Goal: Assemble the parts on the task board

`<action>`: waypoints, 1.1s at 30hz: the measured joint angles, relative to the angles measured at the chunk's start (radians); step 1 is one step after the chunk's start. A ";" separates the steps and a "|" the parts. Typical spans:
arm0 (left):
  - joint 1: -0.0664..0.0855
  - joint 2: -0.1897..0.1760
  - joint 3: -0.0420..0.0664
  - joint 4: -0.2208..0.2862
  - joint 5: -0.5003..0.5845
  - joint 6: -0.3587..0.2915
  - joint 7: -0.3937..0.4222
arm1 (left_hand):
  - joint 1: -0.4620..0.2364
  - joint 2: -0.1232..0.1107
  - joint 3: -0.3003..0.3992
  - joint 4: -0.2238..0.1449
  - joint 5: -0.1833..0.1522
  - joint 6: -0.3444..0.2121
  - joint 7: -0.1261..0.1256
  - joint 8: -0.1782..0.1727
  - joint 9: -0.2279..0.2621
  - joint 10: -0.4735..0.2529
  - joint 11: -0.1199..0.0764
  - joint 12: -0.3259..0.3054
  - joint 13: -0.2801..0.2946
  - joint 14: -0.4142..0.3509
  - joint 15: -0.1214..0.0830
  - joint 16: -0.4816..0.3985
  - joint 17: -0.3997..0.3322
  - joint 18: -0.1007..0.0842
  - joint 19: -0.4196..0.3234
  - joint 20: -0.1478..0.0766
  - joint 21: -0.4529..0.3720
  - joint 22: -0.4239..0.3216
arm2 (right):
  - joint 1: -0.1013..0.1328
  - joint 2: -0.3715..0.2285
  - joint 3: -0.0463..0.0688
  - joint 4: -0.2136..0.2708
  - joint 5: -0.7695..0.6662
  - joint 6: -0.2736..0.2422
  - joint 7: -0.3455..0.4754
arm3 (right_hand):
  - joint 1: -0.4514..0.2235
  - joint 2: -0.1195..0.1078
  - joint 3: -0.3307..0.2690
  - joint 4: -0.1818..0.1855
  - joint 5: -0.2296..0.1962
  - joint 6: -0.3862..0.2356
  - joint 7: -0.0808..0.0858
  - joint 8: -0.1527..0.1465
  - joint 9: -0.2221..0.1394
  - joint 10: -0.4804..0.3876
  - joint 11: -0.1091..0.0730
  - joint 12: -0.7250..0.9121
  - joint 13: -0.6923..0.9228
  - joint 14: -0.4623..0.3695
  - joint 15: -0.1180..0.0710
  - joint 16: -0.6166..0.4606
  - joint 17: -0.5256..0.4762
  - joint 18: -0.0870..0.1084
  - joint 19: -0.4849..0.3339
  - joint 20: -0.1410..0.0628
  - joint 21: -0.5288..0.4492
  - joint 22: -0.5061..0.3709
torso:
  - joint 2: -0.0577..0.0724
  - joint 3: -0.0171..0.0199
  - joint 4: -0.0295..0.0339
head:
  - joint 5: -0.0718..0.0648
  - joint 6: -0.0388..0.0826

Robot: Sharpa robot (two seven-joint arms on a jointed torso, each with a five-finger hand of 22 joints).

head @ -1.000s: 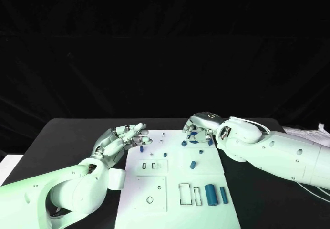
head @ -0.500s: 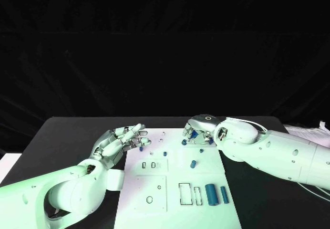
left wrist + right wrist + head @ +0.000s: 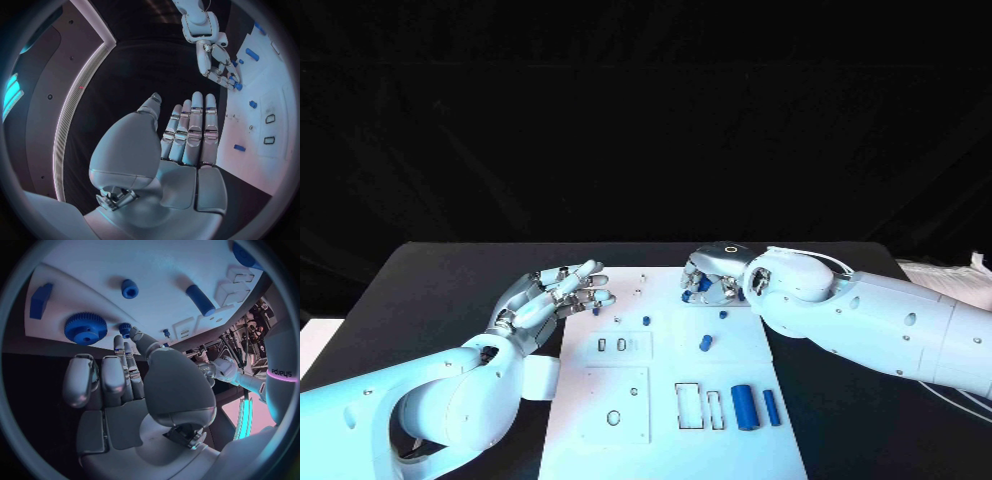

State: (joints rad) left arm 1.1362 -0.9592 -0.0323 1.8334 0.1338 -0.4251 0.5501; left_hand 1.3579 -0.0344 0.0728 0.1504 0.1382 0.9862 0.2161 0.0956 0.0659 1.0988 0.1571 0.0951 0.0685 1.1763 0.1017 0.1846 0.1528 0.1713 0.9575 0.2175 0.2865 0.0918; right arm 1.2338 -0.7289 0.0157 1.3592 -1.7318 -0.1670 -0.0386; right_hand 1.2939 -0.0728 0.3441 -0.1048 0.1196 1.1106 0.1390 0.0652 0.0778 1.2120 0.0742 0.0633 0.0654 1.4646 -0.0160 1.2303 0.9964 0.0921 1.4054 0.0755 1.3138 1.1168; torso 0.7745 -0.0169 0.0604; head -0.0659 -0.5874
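Near the worktop's far edge, the right hand [image 3: 711,272] is hovering empty, fingers apart, over the blue gear [image 3: 85,328] on the task board [image 3: 668,420]; it should be settling squarely before pinching. Left hand [image 3: 560,292] is waiting open.

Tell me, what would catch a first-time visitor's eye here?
Two silver hands over a white task board on a black table. The left hand hovers at the board's left edge, fingers straight and apart, holding nothing. The right hand reaches down over small blue parts at the board's far end, close to a blue gear; two blue cylinders lie near the front right.
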 measured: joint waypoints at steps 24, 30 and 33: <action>0.001 -0.003 0.000 0.003 0.002 0.004 -0.014 | -0.004 0.004 -0.003 -0.003 0.000 -0.004 0.004 -0.004 0.000 -0.003 0.003 -0.006 0.000 0.000 0.000 -0.005 0.002 0.000 0.000 0.000 -0.004 -0.003 | 0.000 0.017 0.000 -0.015 -0.014 0.026 -0.003 | 0.013 0.002 0.054 0.032 -0.004 0.023 -0.009 0.000 0.005 0.018 -0.008 0.000 0.001 0.000 0.000 0.028 0.021 0.000 0.000 0.000 0.032 0.037 | 0.011 -0.0024 0.0022 | 0.005 -0.004; 0.001 -0.003 0.000 0.003 0.002 0.005 -0.016 | -0.004 0.004 -0.003 -0.003 0.000 -0.004 0.004 -0.004 0.000 -0.003 0.003 -0.006 -0.001 0.000 0.000 -0.005 0.003 0.000 0.000 0.000 -0.004 -0.003 | 0.001 0.020 0.002 -0.020 -0.015 0.029 -0.003 | 0.014 0.003 0.060 0.039 -0.010 0.029 -0.014 0.003 0.008 0.028 -0.011 0.000 0.002 0.000 0.000 0.034 0.026 0.000 0.000 0.000 0.038 0.050 | 0.013 -0.0030 0.0023 | 0.005 -0.003; 0.001 -0.002 0.000 0.003 0.002 0.005 -0.017 | -0.004 0.004 -0.003 -0.003 0.000 -0.004 0.004 -0.004 0.000 -0.003 0.003 -0.006 -0.001 0.000 0.000 -0.005 0.003 0.000 0.000 0.000 -0.004 -0.003 | 0.002 0.022 0.002 -0.022 -0.015 0.029 -0.003 | 0.013 0.003 0.063 0.041 -0.013 0.034 -0.012 0.003 0.009 0.028 -0.011 0.000 0.002 0.000 0.000 0.034 0.026 0.000 0.004 0.004 0.043 0.057 | 0.014 -0.0035 0.0024 | 0.005 -0.002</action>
State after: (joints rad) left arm 1.1372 -0.9613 -0.0323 1.8359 0.1358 -0.4202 0.5333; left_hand 1.3537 -0.0303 0.0701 0.1477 0.1382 0.9826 0.2197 0.0916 0.0660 1.0953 0.1606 0.0891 0.0677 1.1763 0.1017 0.1791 0.1556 0.1713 0.9574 0.2175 0.2824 0.0885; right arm 1.2356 -0.7068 0.0179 1.3368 -1.7468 -0.1380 -0.0418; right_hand 1.3074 -0.0700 0.4075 -0.0633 0.1063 1.1449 0.1272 0.0680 0.0865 1.2402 0.0628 0.0631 0.0674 1.4647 -0.0161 1.2647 1.0219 0.0922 1.4090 0.0791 1.3567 1.1738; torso 0.7885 -0.0204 0.0628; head -0.0609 -0.5896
